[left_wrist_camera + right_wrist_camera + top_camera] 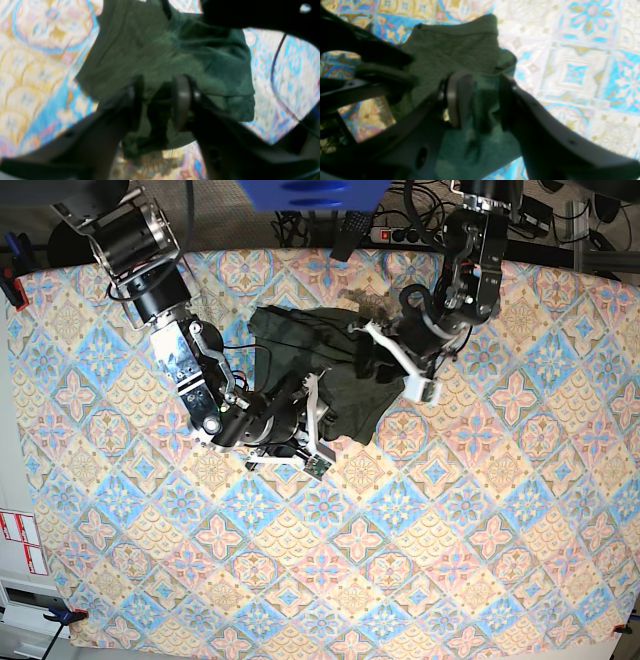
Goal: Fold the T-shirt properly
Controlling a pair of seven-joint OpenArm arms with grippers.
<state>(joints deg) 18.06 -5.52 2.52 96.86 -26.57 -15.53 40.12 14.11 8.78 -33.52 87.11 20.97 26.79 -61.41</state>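
The T-shirt (305, 345) is a dark olive-green bunched heap at the back middle of the table. My left gripper (158, 100) is part open around a fold of the T-shirt (155, 45), which hangs slightly off the cloth. In the base view the left gripper (367, 348) sits at the shirt's right edge. My right gripper (482, 100) is part open around a bunch of the T-shirt (455, 50). In the base view the right gripper (318, 398) is at the shirt's front edge. The two grippers are close together. The sleeves are not distinguishable.
A patterned tablecloth (420, 530) covers the whole table. Cables and a power strip (400, 230) lie beyond the back edge. A thin black cable (275, 75) runs beside the shirt. A red clamp (10, 285) sits at the left edge.
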